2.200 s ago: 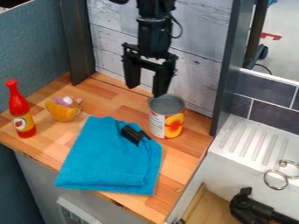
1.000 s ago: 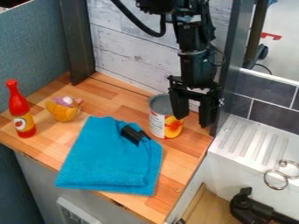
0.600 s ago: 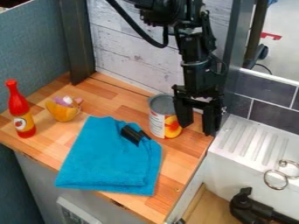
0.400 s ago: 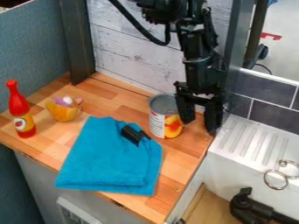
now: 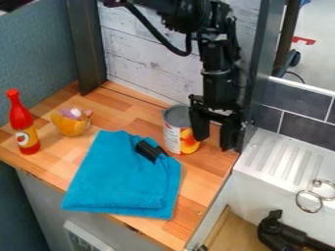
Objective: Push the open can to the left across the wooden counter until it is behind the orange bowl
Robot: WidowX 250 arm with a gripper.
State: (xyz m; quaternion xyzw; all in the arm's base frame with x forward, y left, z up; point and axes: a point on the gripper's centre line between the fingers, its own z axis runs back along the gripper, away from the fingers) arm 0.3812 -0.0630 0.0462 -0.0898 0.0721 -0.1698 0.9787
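in my camera view, the black gripper hangs at the counter's right rear, its two fingers spread apart with nothing between them. one finger overlaps the right side of the open peach can; i can't tell whether they touch. the can stands upright on the wooden counter, just behind the folded blue towel. a black object lies on the towel. farther left, i see a red sauce bottle.

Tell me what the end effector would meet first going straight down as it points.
Probably the wooden counter, though depth is unclear and one finger might graze the can first.
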